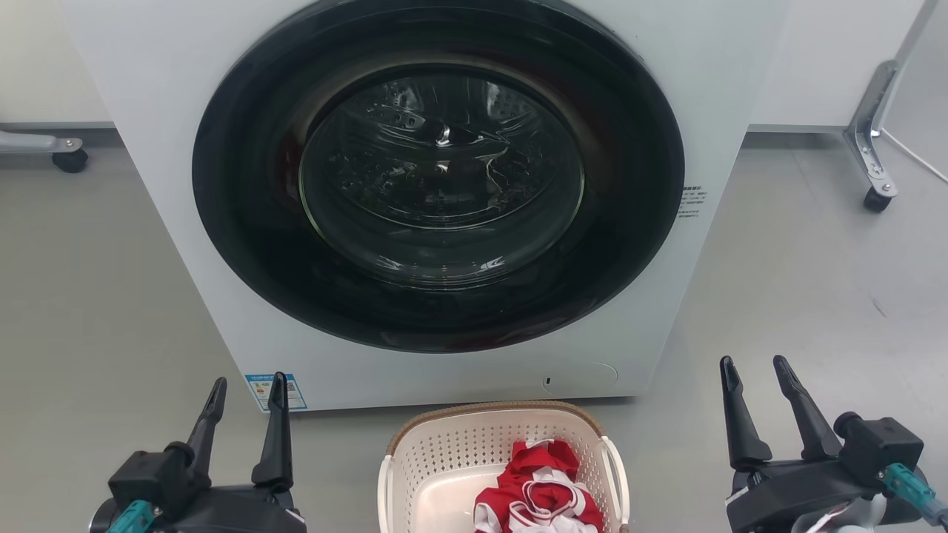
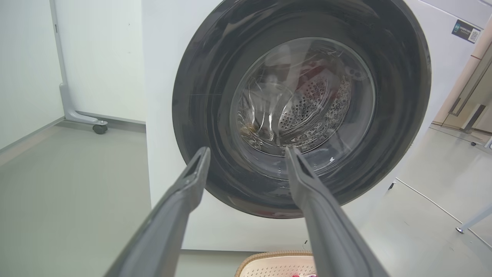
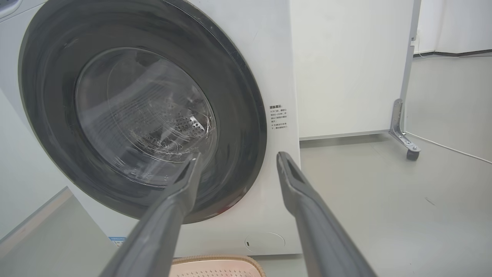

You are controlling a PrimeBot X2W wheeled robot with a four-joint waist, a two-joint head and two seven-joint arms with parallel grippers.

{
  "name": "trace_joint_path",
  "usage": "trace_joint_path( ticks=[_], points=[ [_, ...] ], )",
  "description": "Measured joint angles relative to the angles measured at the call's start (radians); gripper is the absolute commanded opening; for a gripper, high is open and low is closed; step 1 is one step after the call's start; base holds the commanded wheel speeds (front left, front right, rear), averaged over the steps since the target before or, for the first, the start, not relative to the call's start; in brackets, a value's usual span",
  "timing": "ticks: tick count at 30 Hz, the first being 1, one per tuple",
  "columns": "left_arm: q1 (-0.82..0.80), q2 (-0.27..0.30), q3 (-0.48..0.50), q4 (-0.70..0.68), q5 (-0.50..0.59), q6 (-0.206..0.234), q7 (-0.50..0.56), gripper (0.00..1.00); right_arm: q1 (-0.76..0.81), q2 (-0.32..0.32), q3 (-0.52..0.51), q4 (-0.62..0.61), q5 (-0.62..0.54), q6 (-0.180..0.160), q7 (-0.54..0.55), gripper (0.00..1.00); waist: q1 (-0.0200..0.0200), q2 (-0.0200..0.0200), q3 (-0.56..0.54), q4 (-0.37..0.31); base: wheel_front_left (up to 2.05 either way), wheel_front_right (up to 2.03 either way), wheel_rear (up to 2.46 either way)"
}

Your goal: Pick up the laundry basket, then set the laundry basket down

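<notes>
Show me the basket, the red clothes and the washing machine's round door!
laundry basket [image 1: 481, 408]: head view, on its brown back rim.
red clothes [image 1: 538, 485]: head view, middle of the bundle.
round door [image 1: 441, 178]: head view, on the glass.

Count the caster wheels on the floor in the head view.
2. A caster sits far left of the washer; a second caster sits far right. More may be hidden behind the washer.

You had the cream perforated laundry basket [image 1: 444, 451], brown-rimmed, upright on the floor [image 1: 96, 311], a red-white garment [image 1: 539, 488] inside.
</notes>
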Motion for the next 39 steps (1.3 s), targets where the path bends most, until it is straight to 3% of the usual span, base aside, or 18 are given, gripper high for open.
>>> trace_joint_path(
  ticks=[13,39],
  points=[
    [0.009,0.009,-0.031,-0.008,0.157,0.035,-0.045,1.00,0.035,0.002,0.007,-0.009,-0.157,-0.025,-0.044,1.00,0.0000,0.0000,-0.003,0.001,0.00,0.00,0.00],
    [0.020,-0.005,-0.023,0.024,0.154,0.036,-0.035,1.00,0.049,0.027,-0.035,0.007,-0.165,-0.006,-0.044,1.00,0.0000,0.0000,-0.004,-0.003,0.00,0.00,0.00]
  ],
)
